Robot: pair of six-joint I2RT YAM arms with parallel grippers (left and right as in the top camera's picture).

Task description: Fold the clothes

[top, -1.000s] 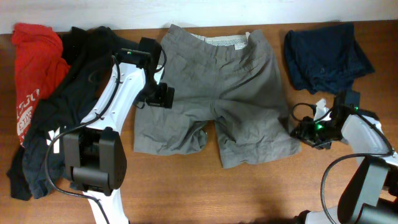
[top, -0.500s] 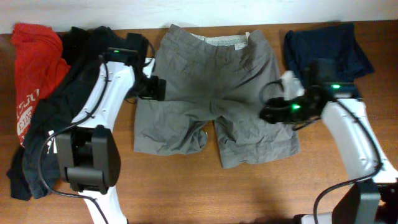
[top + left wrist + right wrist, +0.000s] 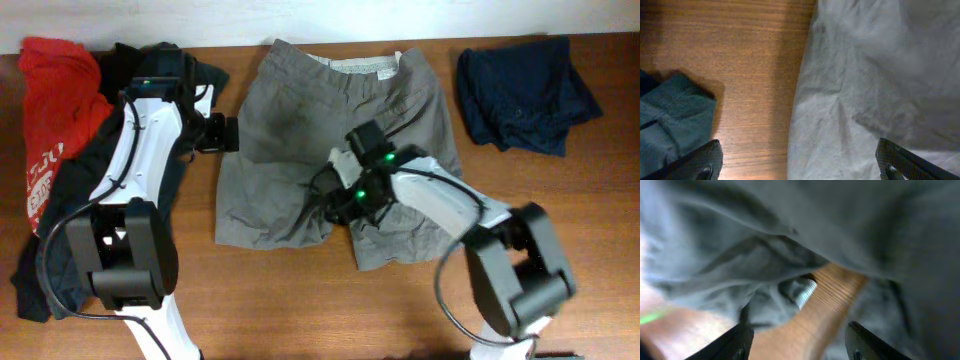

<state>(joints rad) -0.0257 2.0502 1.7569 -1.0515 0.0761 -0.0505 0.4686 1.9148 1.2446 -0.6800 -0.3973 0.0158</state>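
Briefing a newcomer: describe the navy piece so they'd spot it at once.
On the table, look to the top right corner of the overhead view. The navy piece lies crumpled there, right of the grey shorts and apart from them; it is the only dark blue garment on that side.

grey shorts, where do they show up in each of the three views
Overhead: the shorts lie spread in the middle of the table, waistband at the far edge.
Left wrist: the shorts fill the right half; their edge runs down the middle.
Right wrist: the shorts fill most of the picture as blurred, bunched folds.
Shared landmark: the brown wooden table, bare beside or under the cloth in all three.
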